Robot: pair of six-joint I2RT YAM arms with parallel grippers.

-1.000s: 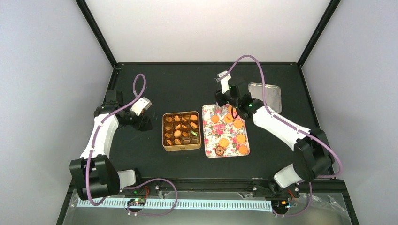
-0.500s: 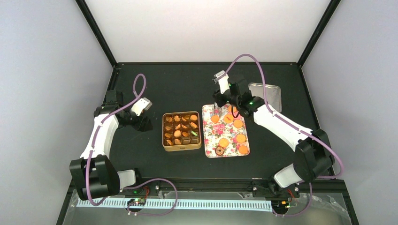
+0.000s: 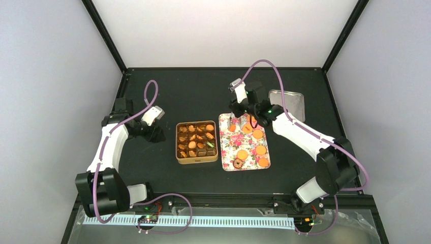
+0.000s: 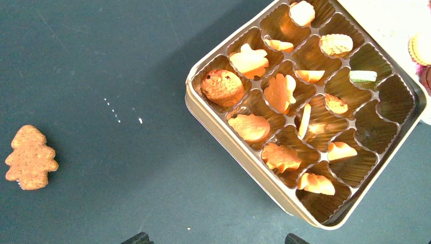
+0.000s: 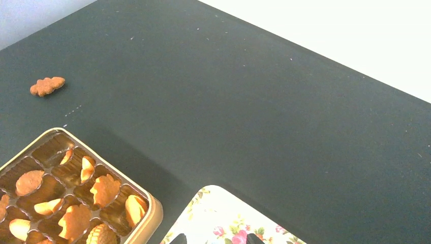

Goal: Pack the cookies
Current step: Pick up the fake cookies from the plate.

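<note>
Round orange-golden cookies (image 3: 243, 154) lie loose on a flowered tray (image 3: 227, 147) right of centre on the black table (image 3: 193, 96), with a brown ring-shaped one (image 3: 237, 163) at the tray's near edge. More cookies, leaf-shaped and round, sit or lean one to a cup in the square gold tin (image 3: 196, 160) just left of the tray. A pale green one (image 4: 363, 75) lies flat there, and two cups are empty. One brown tree-shaped cookie (image 4: 31, 157) lies alone on the table, well left of the tin.

My right claw (image 3: 234, 119) hangs over the tray's far left corner, above a round cookie, probably because the tray is my supply and the tin my goal. Its tips stand partly apart, and they hold nothing. My left claw (image 3: 155, 133) waits open and empty beside the tin, between it and the stray cookie. A plain metal lid (image 3: 287, 104) lies beyond the tray, out of the way.
</note>
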